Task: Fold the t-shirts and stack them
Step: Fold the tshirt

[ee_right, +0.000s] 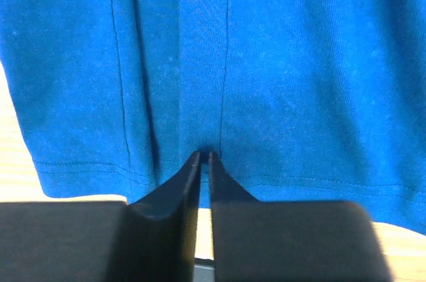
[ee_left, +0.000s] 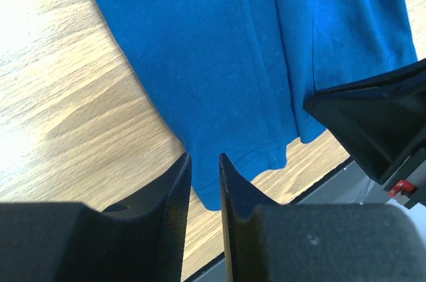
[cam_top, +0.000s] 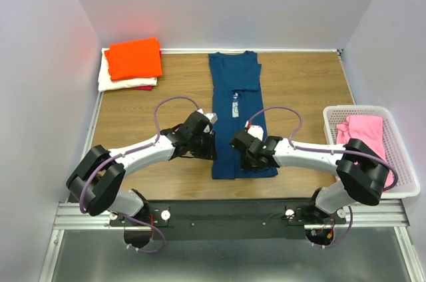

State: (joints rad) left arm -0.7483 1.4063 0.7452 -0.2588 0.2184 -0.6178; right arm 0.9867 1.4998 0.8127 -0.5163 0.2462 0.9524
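Got right tool [ee_right: 205, 154] pinched near-closed on the near hem of the navy tee [cam_top: 233, 89], with cloth puckered at the tips; got left tool [ee_left: 204, 159] with jaws a narrow slit apart at that hem's near-left corner, can't tell whether clamping or just straddling it. Seeing the tee folded into a long narrow strip, flat mid-bench [cam_top: 133, 116], collar far, hem near, small white print up. Also seeing orange tee [cam_top: 134, 57] atop cream-white tee [cam_top: 110, 81] atop red tee [cam_top: 142, 88] at far-left corner, pink tee [cam_top: 363, 132] in white basket [cam_top: 356, 108] at right edge.
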